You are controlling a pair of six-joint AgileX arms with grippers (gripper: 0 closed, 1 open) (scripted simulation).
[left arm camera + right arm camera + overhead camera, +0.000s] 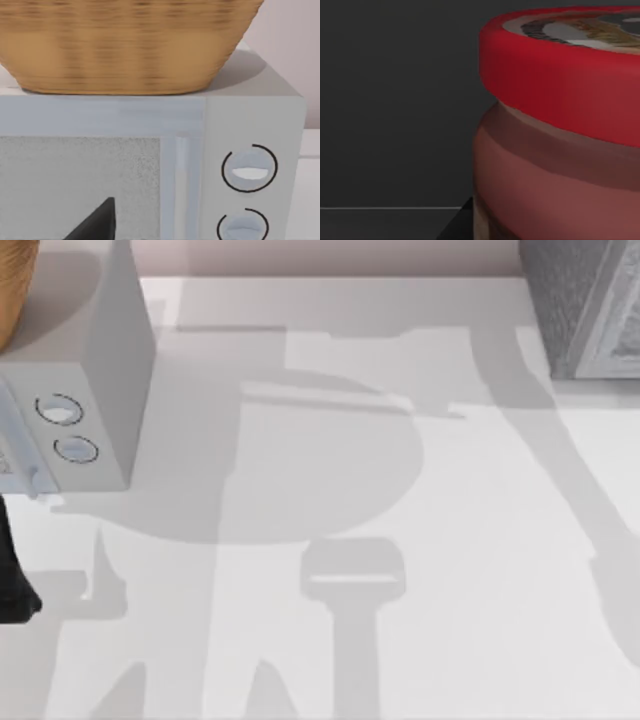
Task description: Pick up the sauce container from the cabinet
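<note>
Sauce jar [560, 135] is sitting upright in a dark interior, presumably inside the cabinet [585, 305] at the surface's [400, 640] far right; right wrist view is looming right up against it, red lid showing, so the approach is looking nearly done, while grasp and lift are remaining. Right pincer state: can't tell. Left wrist view is facing the white box [250, 125] with dials, basket [125, 45] on top; left pincer state unclear too.

My count of what sits around me

One sauce jar [560, 135] with one red lid [560, 85]; one grey speckled cabinet [585, 305] at the table's right; one white box [95, 390] at its left bearing two round dials [60, 410]; one woven basket [125, 45] resting on that box; one table [450, 570].
</note>
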